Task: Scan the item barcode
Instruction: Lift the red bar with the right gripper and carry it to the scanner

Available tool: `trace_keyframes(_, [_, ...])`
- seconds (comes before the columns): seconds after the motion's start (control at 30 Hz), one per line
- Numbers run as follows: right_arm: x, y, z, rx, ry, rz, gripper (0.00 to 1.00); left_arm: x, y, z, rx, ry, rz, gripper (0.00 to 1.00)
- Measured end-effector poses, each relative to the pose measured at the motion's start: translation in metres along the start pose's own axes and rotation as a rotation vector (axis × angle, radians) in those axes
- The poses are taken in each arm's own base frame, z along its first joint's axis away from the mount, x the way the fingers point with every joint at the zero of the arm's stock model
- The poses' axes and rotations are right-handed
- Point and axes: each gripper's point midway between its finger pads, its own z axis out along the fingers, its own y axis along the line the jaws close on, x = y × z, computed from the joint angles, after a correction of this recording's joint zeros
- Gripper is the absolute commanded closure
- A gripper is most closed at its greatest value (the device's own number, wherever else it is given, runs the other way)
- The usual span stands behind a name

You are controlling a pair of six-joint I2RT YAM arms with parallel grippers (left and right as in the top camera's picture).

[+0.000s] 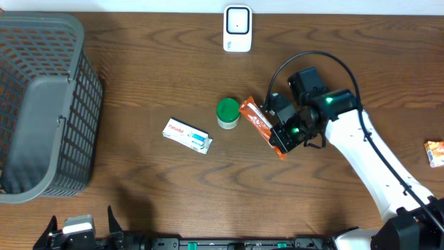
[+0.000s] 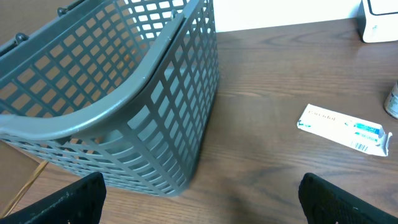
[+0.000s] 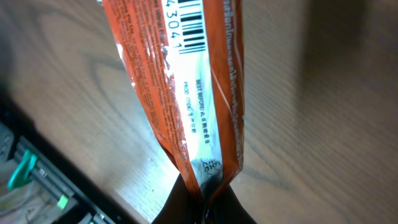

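The item is an orange snack packet (image 1: 255,117) held slanted above the wood table just right of the centre. My right gripper (image 1: 281,142) is shut on its lower right end. In the right wrist view the packet (image 3: 186,93) stretches away from the pinching gripper (image 3: 204,199), back seam up, with its barcode (image 3: 185,25) showing at the far end. The white scanner (image 1: 237,28) stands at the table's back edge, apart from the packet. My left gripper (image 2: 202,196) hangs open over bare table at the front left, with nothing between its fingers (image 2: 68,199).
A grey mesh basket (image 1: 41,104) fills the left side, close to my left gripper (image 2: 112,93). A white box (image 1: 187,135) and a green-lidded jar (image 1: 227,112) sit mid-table, the jar touching the packet's far end. Another orange pack (image 1: 436,153) lies at the right edge.
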Motion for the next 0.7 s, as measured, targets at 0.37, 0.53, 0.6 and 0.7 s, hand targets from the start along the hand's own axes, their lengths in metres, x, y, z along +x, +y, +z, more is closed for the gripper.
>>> trace_keyframes(0.37, [-0.02,0.011,-0.017,-0.029,-0.066,-0.122,0.99,0.0,0.0,0.0,0.0,0.0,0.0,0.01])
trace_keyframes(0.53, [-0.021,0.008,-0.017,-0.01,-0.067,-0.128,0.99,0.0,0.0,0.0,0.0,0.0,0.0,0.01])
trace_keyframes(0.6, [-0.025,0.007,-0.017,-0.003,-0.081,-0.132,0.99,0.0,0.0,0.0,0.0,0.0,0.0,0.01])
trace_keyframes(0.7, [-0.029,0.01,-0.016,0.0,-0.096,-0.141,0.99,0.0,0.0,0.0,0.0,0.0,0.0,0.01])
